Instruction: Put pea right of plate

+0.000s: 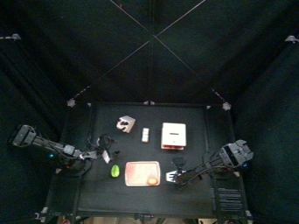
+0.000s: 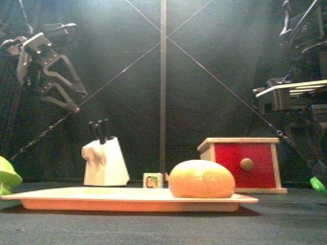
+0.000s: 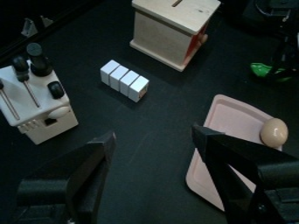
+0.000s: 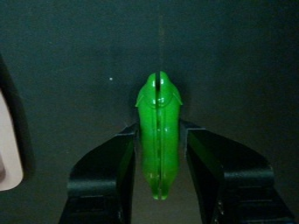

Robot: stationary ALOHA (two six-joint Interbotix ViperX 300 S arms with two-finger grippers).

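Observation:
The salmon-orange plate [image 1: 132, 169] lies at the table's front middle and carries an orange ball [image 2: 202, 179]. It fills the foreground of the front view [image 2: 76, 199] and also shows in the left wrist view [image 3: 233, 149]. My right gripper [image 4: 158, 166] is just right of the plate [image 1: 176, 177]. It is shut on the green pea pod [image 4: 156, 131], which it holds low over the dark table. The pea's tip shows at the front view's right edge [image 2: 318, 184]. My left gripper [image 3: 152, 162] is open and empty, left of the plate [image 1: 100, 156].
A white-and-red box [image 1: 176, 134] stands behind the plate to the right. A white knife block [image 1: 122, 125] and a small white block [image 1: 143, 134] stand behind it to the left. Another green object [image 1: 114, 171] lies at the plate's left side.

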